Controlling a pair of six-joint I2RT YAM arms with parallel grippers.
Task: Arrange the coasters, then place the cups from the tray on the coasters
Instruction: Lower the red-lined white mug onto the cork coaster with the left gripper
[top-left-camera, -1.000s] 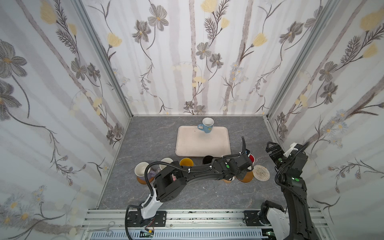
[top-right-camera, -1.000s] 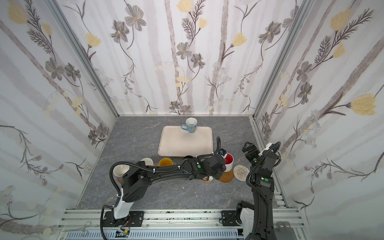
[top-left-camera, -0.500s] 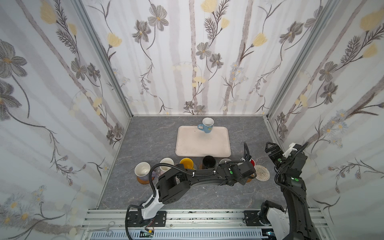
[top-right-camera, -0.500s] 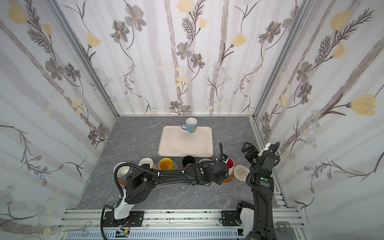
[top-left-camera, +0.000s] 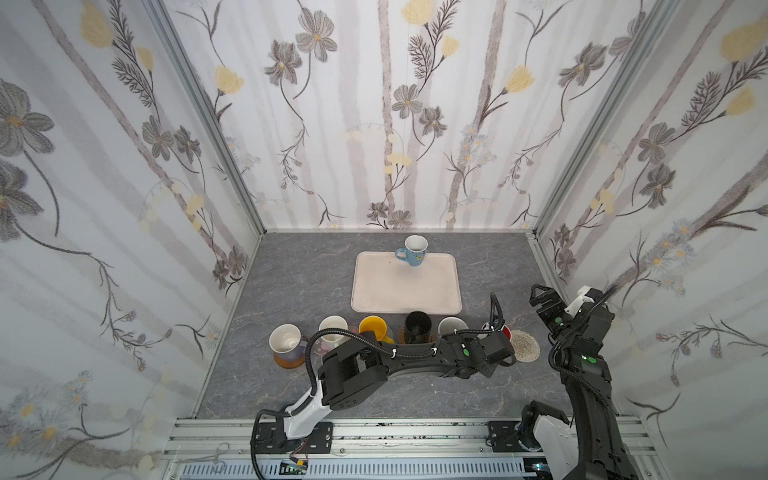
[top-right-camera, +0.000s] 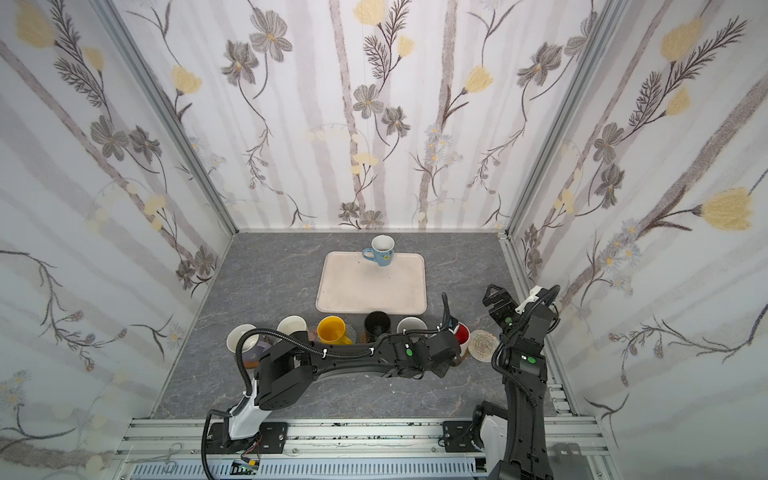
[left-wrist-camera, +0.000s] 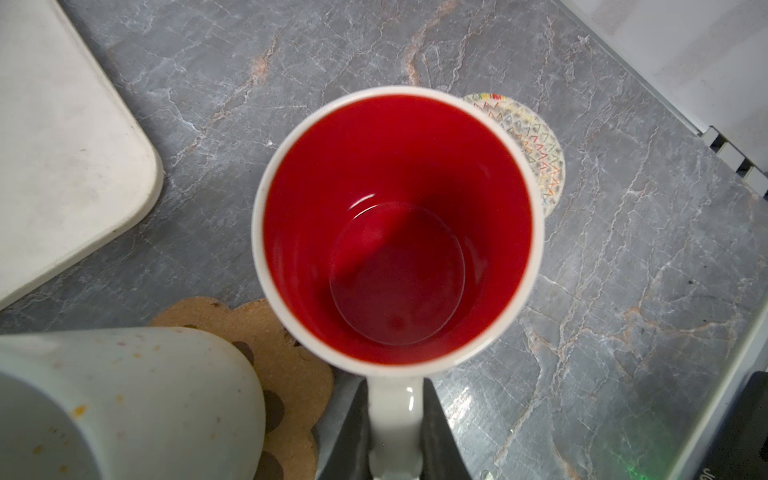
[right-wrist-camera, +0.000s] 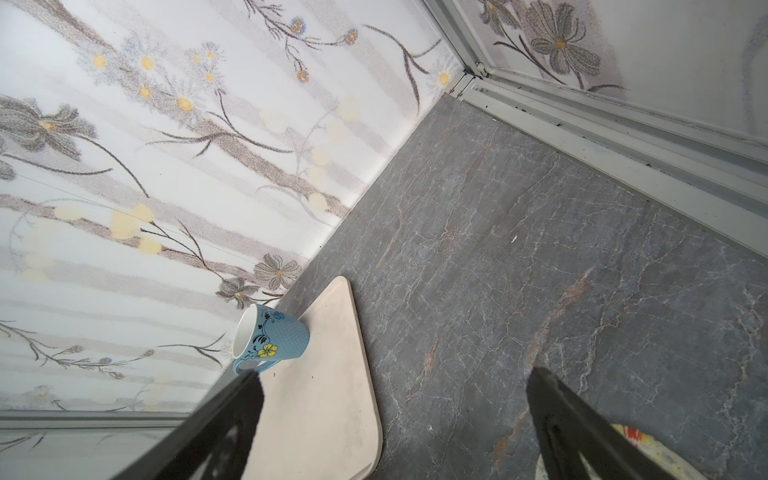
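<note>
Seven cups (top-left-camera: 417, 326): one on tray (top-left-camera: 374, 291), left fingers (left-wrist-camera: 349, 436) clamp red-lined cup (left-wrist-camera: 395, 228), right fingers (right-wrist-camera: 557, 415) apart

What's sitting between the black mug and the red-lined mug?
A white mug on the paw coaster, in the row between the black mug and the red-lined mug. Both top views show it; the left wrist view shows the coaster.
</note>
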